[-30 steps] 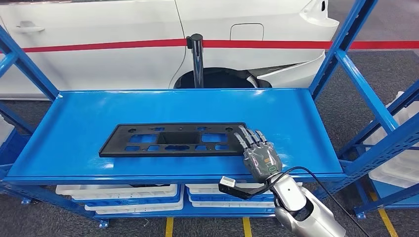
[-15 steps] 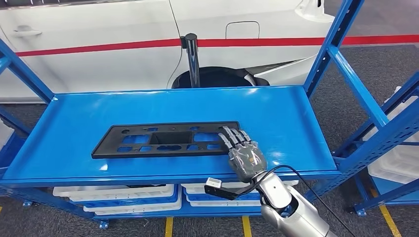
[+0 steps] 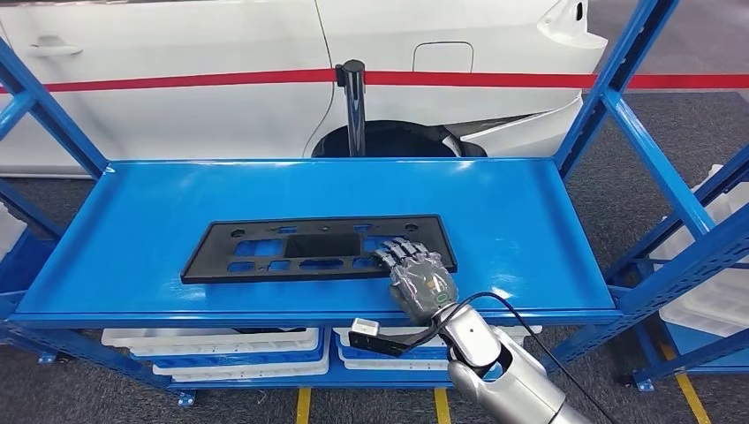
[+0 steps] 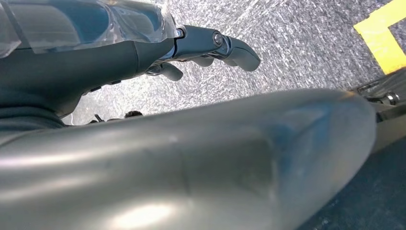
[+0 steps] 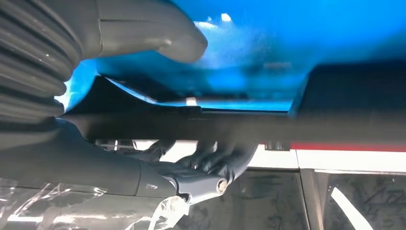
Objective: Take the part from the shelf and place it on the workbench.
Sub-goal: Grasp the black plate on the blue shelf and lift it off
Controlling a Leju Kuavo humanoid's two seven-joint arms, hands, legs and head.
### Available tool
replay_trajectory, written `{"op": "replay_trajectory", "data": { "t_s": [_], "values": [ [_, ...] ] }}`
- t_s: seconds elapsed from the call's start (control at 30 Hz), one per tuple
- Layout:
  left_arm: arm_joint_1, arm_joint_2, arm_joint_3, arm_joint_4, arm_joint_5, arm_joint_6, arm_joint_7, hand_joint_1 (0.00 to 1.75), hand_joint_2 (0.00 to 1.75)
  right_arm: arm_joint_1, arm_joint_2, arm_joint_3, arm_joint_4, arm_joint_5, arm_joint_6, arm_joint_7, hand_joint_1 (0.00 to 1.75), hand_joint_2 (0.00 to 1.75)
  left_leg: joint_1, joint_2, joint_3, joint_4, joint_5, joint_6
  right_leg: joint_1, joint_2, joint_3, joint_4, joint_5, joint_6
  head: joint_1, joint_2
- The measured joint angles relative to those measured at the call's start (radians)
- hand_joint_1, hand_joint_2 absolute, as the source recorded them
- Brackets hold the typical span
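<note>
A flat black part with several cut-outs lies lengthwise on the blue shelf. My right hand is at the part's near right edge, its fingers curled over the top. In the right wrist view the part's edge runs as a dark band between the thumb and the dark fingers, which touch it. My left hand hangs over grey floor with its fingers loosely bent and nothing in them.
Blue uprights frame the shelf on the right and left. A black post and a white car stand behind it. White trays sit on the level below, white bins at the right.
My right hand has moved left along the part's near edge and its fingers have curled over it. The part's right end has shifted slightly to the right.
</note>
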Motion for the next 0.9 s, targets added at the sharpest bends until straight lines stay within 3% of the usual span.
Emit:
{"op": "replay_trajectory", "data": {
  "t_s": [0.07, 0.17, 0.23, 0.3, 0.33, 0.37, 0.4, 0.5, 0.57, 0.63, 0.7, 0.73, 0.8, 0.83, 0.87, 0.9],
  "values": [
    [0.000, -0.001, 0.000, 0.000, 0.000, 0.000, 0.000, 0.00, 0.00, -0.012, 0.010, 0.003, 0.016, -0.015, -0.006, 0.001, 1.75, 1.75, -0.005, -0.001, -0.001, 0.001, -0.002, -0.007, 0.003, 0.000, 0.043, -0.086, 0.024, -0.008, -0.001, 0.000],
    [0.002, -0.002, 0.000, 0.000, 0.000, 0.000, 0.000, 0.00, 0.00, -0.018, 0.021, 0.004, 0.028, -0.026, -0.013, 0.002, 1.75, 1.75, -0.005, 0.000, -0.010, 0.016, -0.015, -0.021, -0.001, 0.002, 0.050, -0.105, 0.031, -0.016, -0.003, 0.000],
    [0.002, -0.003, 0.000, 0.001, 0.000, -0.001, 0.000, 0.00, 0.00, -0.024, 0.025, 0.005, 0.033, -0.026, -0.014, 0.003, 1.75, 1.75, -0.002, 0.002, -0.055, 0.117, -0.075, -0.032, -0.005, -0.001, 0.052, -0.108, 0.034, -0.023, -0.005, 0.000],
    [0.003, -0.003, 0.000, 0.001, 0.000, -0.002, 0.000, 0.00, 0.00, -0.028, 0.028, 0.005, 0.038, -0.025, -0.016, 0.003, 1.75, 1.75, 0.002, 0.003, -0.137, 0.295, -0.156, -0.041, -0.005, -0.003, 0.050, -0.108, 0.035, -0.026, -0.006, 0.000],
    [0.003, -0.003, 0.000, 0.001, 0.000, -0.002, 0.000, 0.00, 0.00, -0.029, 0.030, 0.005, 0.041, -0.024, -0.016, 0.004, 1.75, 1.75, 0.003, 0.003, -0.170, 0.364, -0.179, -0.044, -0.005, -0.003, 0.050, -0.108, 0.035, -0.026, -0.006, 0.000],
    [0.004, -0.003, 0.001, 0.001, 0.000, -0.002, 0.000, 0.00, 0.00, -0.029, 0.031, 0.005, 0.044, -0.023, -0.017, 0.004, 1.75, 1.75, 0.004, 0.003, -0.184, 0.391, -0.180, -0.046, -0.006, -0.002, 0.051, -0.108, 0.035, -0.026, -0.006, 0.000],
    [0.004, -0.003, 0.001, 0.001, 0.000, -0.002, 0.000, 0.00, 0.00, -0.031, 0.031, 0.005, 0.047, -0.022, -0.018, 0.006, 1.75, 1.75, 0.006, 0.003, -0.173, 0.366, -0.160, -0.046, -0.006, -0.001, 0.052, -0.108, 0.034, -0.025, -0.006, 0.000],
    [0.003, -0.004, 0.003, 0.001, 0.000, -0.002, 0.000, 0.00, 0.00, -0.040, 0.032, 0.005, 0.053, -0.016, -0.019, 0.008, 1.75, 1.75, 0.006, 0.003, -0.048, 0.113, -0.051, -0.039, -0.005, 0.002, 0.057, -0.106, 0.032, -0.020, -0.006, 0.000],
    [0.002, -0.004, 0.005, 0.001, 0.000, -0.002, 0.000, 0.00, 0.00, -0.046, 0.031, 0.004, 0.056, -0.013, -0.019, 0.012, 1.75, 1.75, 0.004, 0.002, 0.000, 0.018, -0.019, -0.032, -0.001, 0.005, 0.058, -0.107, 0.030, -0.011, -0.006, 0.000],
    [0.003, -0.005, 0.006, 0.001, 0.000, -0.002, 0.000, 0.00, 0.00, -0.049, 0.030, 0.004, 0.059, -0.010, -0.019, 0.018, 1.75, 1.75, 0.003, 0.003, 0.006, 0.007, -0.013, -0.021, 0.001, 0.008, 0.057, -0.109, 0.031, -0.002, -0.004, 0.000],
    [0.003, -0.005, 0.006, 0.001, 0.000, -0.001, -0.001, 0.00, 0.00, -0.053, 0.027, 0.004, 0.061, -0.007, -0.018, 0.023, 1.75, 1.75, 0.005, 0.005, 0.007, 0.002, -0.007, -0.009, -0.002, 0.007, 0.041, -0.073, 0.005, 0.007, -0.002, 0.000],
    [0.002, -0.006, 0.006, 0.001, 0.000, 0.000, -0.001, 0.00, 0.00, -0.055, 0.025, 0.004, 0.061, -0.005, -0.018, 0.026, 1.75, 1.75, 0.006, 0.007, 0.007, -0.001, -0.004, -0.004, -0.003, 0.007, 0.016, -0.020, -0.026, 0.012, -0.002, 0.000],
    [0.001, -0.006, 0.007, 0.001, 0.000, 0.001, -0.002, 0.00, 0.00, -0.057, 0.019, 0.004, 0.062, -0.004, -0.018, 0.035, 1.75, 1.75, 0.006, 0.008, 0.005, -0.002, -0.003, 0.002, -0.004, 0.006, -0.063, 0.150, -0.106, 0.020, -0.002, 0.000],
    [0.002, -0.006, 0.008, 0.001, 0.000, 0.002, -0.003, 0.00, 0.00, -0.057, 0.015, 0.003, 0.062, -0.004, -0.018, 0.039, 1.75, 1.75, 0.006, 0.008, 0.004, -0.001, -0.003, 0.003, -0.005, 0.006, -0.099, 0.224, -0.131, 0.022, -0.002, 0.000],
    [0.003, -0.006, 0.010, 0.001, 0.000, 0.002, -0.003, 0.00, 0.00, -0.059, 0.011, 0.002, 0.061, -0.005, -0.018, 0.045, 1.75, 1.75, 0.006, 0.008, 0.004, -0.001, -0.003, 0.003, -0.005, 0.006, -0.121, 0.266, -0.138, 0.023, -0.002, 0.000],
    [0.004, -0.006, 0.013, 0.001, 0.000, 0.002, -0.004, 0.00, 0.00, -0.061, 0.006, 0.000, 0.060, -0.006, -0.017, 0.050, 1.75, 1.75, 0.006, 0.008, 0.004, -0.001, -0.003, 0.003, -0.005, 0.006, -0.121, 0.265, -0.126, 0.024, -0.002, 0.000]
  ]
}}
